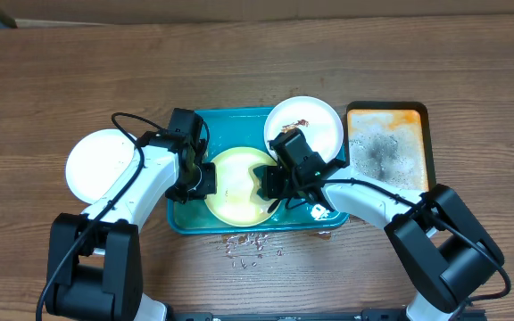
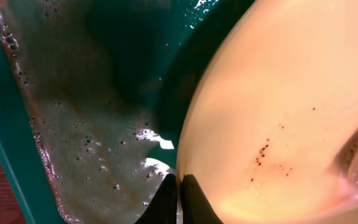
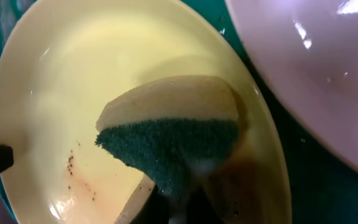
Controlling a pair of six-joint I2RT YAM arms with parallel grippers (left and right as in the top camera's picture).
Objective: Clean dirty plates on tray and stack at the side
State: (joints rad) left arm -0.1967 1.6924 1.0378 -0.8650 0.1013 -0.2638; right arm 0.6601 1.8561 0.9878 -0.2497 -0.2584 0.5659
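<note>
A: Read as a robot lab bench, not a home kitchen.
B: Evidence?
A: Twin black-and-white robot arms stood at a brown wood-grain table; soapy water sat in a teal-blue rectangular plastic tray.

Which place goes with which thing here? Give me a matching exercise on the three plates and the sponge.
Things:
1. yellow plate
2. smeared white plate
3. clean white plate
4. sponge

Places:
A. on the table, left of the tray
B. pressed on the yellow plate
C. in the middle of the tray
D. over the tray's far right corner

Pairs: 1-C, 2-D, 3-A, 4-B
</note>
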